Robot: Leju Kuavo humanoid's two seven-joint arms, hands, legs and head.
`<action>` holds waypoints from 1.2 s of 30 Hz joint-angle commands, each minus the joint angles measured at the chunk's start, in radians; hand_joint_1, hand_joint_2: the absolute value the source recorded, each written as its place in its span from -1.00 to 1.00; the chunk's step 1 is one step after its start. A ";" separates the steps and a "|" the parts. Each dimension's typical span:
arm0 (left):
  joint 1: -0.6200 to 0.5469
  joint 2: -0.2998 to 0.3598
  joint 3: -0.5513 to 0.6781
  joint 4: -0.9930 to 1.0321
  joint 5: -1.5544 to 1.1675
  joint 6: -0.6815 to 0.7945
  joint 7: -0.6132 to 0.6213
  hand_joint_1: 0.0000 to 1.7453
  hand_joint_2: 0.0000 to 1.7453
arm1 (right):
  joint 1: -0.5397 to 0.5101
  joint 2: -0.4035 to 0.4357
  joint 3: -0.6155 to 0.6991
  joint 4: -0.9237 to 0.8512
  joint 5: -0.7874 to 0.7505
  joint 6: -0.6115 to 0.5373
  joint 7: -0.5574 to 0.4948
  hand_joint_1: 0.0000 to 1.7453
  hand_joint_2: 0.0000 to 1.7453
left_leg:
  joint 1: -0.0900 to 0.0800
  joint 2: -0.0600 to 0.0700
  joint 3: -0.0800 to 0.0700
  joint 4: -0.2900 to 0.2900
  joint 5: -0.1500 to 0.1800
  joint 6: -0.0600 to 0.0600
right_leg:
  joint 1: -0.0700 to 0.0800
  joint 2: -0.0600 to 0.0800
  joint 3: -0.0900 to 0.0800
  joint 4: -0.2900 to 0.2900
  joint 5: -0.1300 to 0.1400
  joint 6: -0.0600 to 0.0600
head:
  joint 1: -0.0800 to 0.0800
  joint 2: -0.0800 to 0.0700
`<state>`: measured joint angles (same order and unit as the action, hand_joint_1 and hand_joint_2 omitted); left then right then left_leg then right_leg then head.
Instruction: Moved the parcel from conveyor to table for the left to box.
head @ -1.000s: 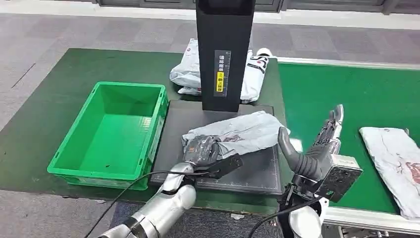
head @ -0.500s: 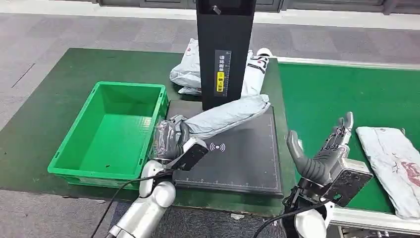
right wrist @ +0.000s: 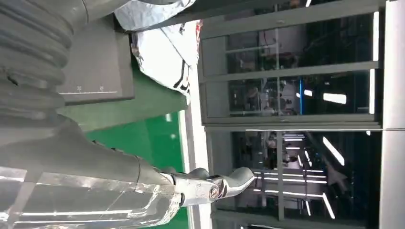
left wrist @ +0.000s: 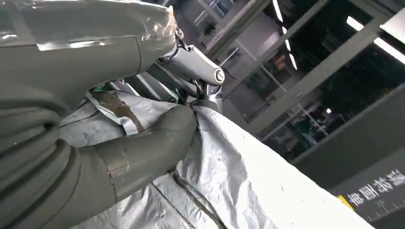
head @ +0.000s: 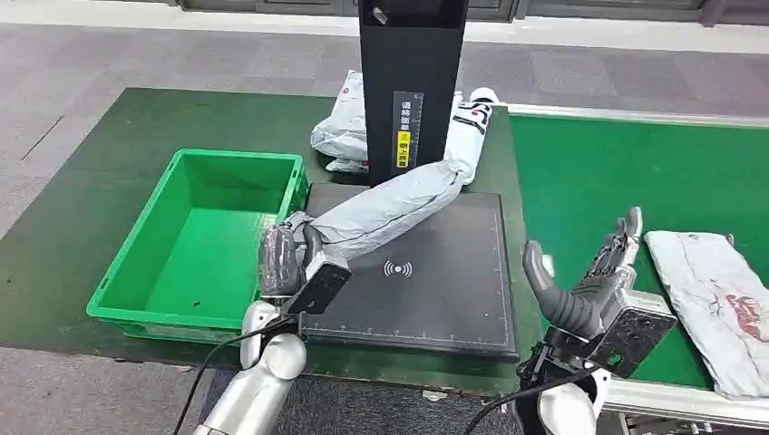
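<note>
Green bin (head: 195,245) is seen at left. Just beside its right wall, one end of the grey parcel (head: 390,204) is clamped by the left hand (head: 286,263), stretched across the black scanner pad (head: 426,290). Right hand (head: 594,285) is held with fingers apart at the conveyor (head: 617,172) edge.

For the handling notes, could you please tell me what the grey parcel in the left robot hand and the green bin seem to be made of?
Grey crumpled parcel: apparently thin plastic film, slightly glossy; it creases and sags. Green rectangular bin: seemingly rigid moulded plastic, smooth, with ribbed rim.
</note>
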<state>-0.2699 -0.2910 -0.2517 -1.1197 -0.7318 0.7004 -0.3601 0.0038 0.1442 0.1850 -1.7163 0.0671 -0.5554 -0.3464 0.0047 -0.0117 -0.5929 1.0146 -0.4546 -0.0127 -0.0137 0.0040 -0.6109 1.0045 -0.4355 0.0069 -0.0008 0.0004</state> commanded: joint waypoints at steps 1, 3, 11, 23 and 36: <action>-0.007 -0.019 0.191 -0.081 -0.167 -0.002 0.034 1.00 1.00 | -0.004 -0.030 0.010 0.057 -0.002 0.007 0.014 -1.00 1.00 | 0.000 0.003 0.004 -0.002 0.000 0.000 | 0.001 0.002 0.003 -0.002 0.000 -0.001 | 0.000 0.000; -0.009 0.001 0.178 -0.099 -0.161 -0.002 0.056 1.00 1.00 | -0.002 -0.030 0.013 0.058 -0.003 0.005 0.014 -1.00 1.00 | 0.001 0.004 0.003 -0.002 0.000 0.000 | 0.001 0.002 0.002 -0.002 0.001 -0.001 | 0.000 0.000; -0.003 -0.005 0.238 -0.205 -0.265 -0.002 0.073 1.00 1.00 | -0.002 -0.031 0.017 0.062 -0.011 -0.002 0.011 -1.00 1.00 | 0.001 0.003 0.002 -0.001 -0.001 0.000 | 0.001 0.002 0.001 -0.001 0.000 0.000 | 0.000 0.000; -0.035 0.007 0.261 -0.342 -0.425 -0.002 0.110 1.00 1.00 | 0.042 -0.023 0.004 0.047 -0.016 0.001 0.001 -1.00 1.00 | 0.001 0.003 0.004 -0.002 -0.001 0.000 | 0.001 0.001 0.003 -0.002 0.000 -0.001 | 0.000 0.000; -0.099 0.066 0.436 -0.351 -0.528 -0.002 0.192 1.00 1.00 | 0.044 -0.013 -0.007 0.050 -0.005 0.015 0.017 -1.00 1.00 | 0.001 0.003 0.004 -0.003 0.000 -0.001 | 0.001 0.002 0.003 -0.003 0.001 -0.001 | 0.000 0.000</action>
<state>-0.2991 -0.2820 0.0657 -1.5053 -1.2581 0.7004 -0.1522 0.0560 0.1370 0.1850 -1.7102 0.0591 -0.5447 -0.3391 0.0053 -0.0110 -0.5925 1.0145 -0.4544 -0.0131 -0.0131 0.0044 -0.6110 1.0047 -0.4354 0.0065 -0.0011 0.0000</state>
